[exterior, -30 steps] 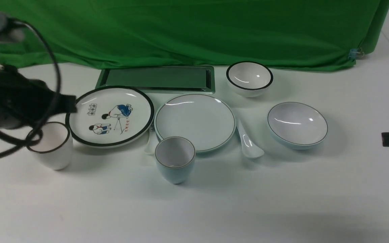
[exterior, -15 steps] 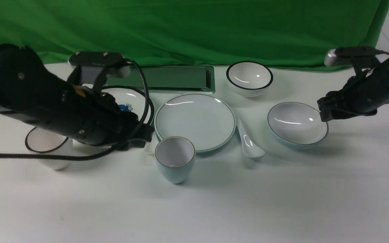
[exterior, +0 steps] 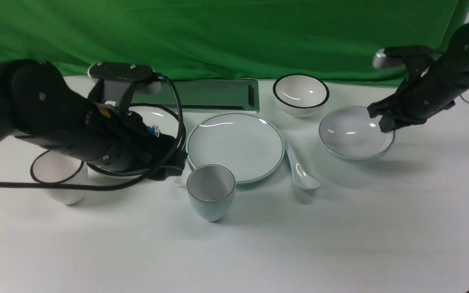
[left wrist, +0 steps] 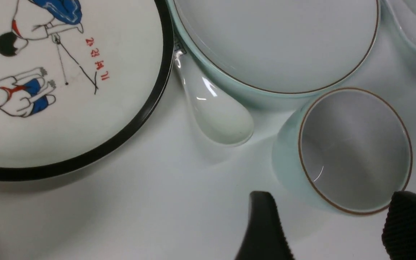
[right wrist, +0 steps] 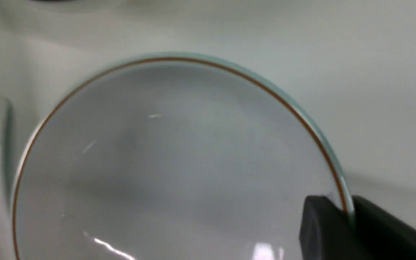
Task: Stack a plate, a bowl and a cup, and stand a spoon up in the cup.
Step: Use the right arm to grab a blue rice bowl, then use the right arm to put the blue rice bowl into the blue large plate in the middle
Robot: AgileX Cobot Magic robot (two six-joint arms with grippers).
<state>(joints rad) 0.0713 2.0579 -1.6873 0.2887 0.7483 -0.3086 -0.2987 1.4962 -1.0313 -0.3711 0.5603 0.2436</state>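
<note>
Pale blue bowl [exterior: 356,138] hangs right of the plain pale plate [exterior: 234,148], its right rim clamped by the right gripper [right wrist: 339,202]. Left gripper [left wrist: 332,192] stands spread, empty, by the handleless cup [exterior: 211,207], near the plate. Nothing is stacked; bowl, cup and ceramic spoon [exterior: 304,181] remain to be placed.

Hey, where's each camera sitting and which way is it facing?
Front view: between the two arms, looking forward and down at the dishes; both arms show.
Left wrist view: on the left wrist, looking down at the cup; the open left gripper's fingers show.
Right wrist view: on the right wrist, looking into the bowl; the right gripper's fingers pinch its rim.
Front and right wrist views share that bowl.
</note>
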